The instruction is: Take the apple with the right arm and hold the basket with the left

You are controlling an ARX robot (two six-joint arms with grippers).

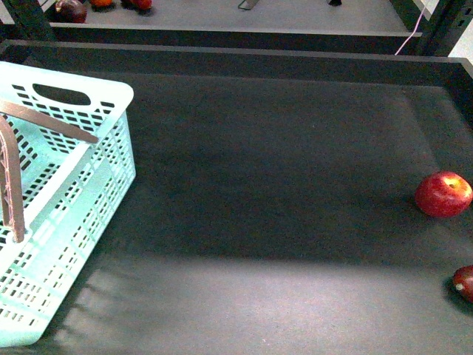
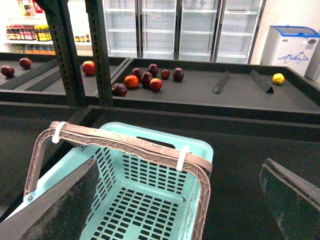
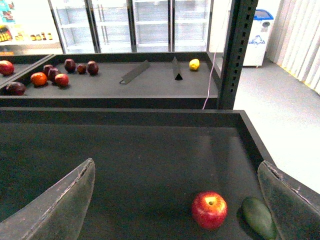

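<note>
Front view's left edge crops the basket (image 1: 89, 207), right edge cuts the dark fruit (image 1: 465, 282)

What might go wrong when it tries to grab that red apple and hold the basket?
1. The apple lies close beside a darker fruit. The open right tool might nudge or grab that instead.
2. The apple is round and could roll if bumped.
3. The raised handle of the basket stands before the open left tool and might snag it.
</note>
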